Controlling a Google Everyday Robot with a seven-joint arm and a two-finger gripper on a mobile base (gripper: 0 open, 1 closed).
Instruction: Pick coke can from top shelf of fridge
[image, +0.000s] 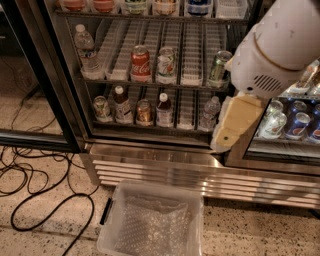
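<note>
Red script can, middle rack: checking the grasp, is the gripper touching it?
Apart. Camera view: gripper hangs far right of the red script can, a white can between them.
</note>
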